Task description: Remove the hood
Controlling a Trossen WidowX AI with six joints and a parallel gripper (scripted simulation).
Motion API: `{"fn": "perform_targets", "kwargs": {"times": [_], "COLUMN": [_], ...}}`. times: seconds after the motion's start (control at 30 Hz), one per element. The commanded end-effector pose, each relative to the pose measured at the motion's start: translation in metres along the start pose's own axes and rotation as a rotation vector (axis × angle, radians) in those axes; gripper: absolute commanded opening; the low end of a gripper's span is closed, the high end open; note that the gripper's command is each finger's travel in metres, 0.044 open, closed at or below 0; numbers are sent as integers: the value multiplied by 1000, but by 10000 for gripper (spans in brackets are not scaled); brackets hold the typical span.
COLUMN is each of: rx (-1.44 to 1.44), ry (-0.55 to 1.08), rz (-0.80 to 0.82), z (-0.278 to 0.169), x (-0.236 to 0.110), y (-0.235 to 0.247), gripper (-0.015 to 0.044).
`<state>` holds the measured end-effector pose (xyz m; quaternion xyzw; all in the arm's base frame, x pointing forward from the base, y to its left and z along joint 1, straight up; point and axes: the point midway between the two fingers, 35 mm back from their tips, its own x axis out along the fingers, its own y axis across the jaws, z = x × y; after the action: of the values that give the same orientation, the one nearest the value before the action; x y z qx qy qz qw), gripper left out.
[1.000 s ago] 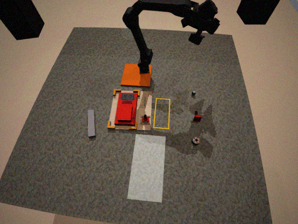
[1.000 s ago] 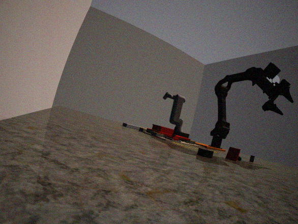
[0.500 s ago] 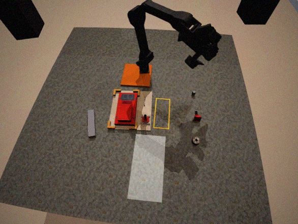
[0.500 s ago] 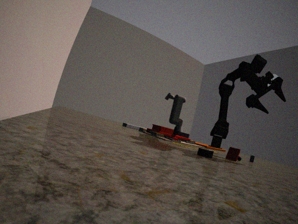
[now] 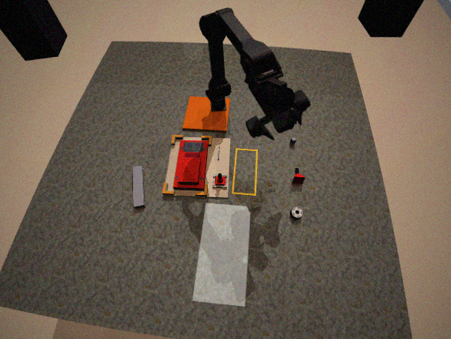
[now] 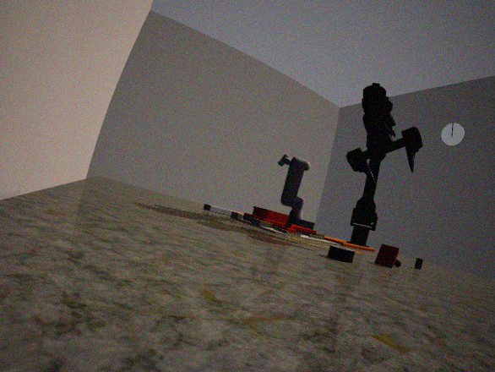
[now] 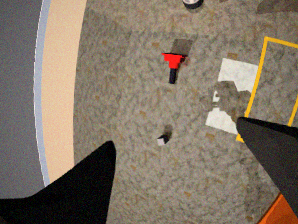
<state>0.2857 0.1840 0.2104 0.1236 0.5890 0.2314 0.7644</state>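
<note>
Right of the toy car [image 5: 189,166], well apart, the jaws [image 5: 278,125] hang wide open, gripping nothing. Hood [image 5: 189,172] hasn't been lifted yet, so I reckon swinging across low could clip the orange corner brackets [image 5: 176,139] or the red post [image 5: 219,179] just beside that car.

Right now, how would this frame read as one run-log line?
phase: approach | gripper: open, empty, above the table right of the marked area | hood: on the toy car | marked area: no hood inside
</note>
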Motion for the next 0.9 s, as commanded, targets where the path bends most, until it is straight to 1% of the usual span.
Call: {"fn": "perform_targets", "kwargs": {"times": [0.0, 0.17, 0.33, 0.5, 0.73, 0.8, 0.87], "rx": [19, 68, 120, 176, 257, 272, 274], "ry": [-12, -12, 15, 66, 170, 192, 194], "rz": [-70, -201, -319, -421, -529, -543, -544], "z": [12, 29, 34, 24, -4, -10, -11], "x": [-4, -15, -30, -49, -80, -86, -87], "y": [-31, -93, -155, -215, -292, -306, -307], "gripper": [440, 440, 440, 440, 440, 440, 440]}}
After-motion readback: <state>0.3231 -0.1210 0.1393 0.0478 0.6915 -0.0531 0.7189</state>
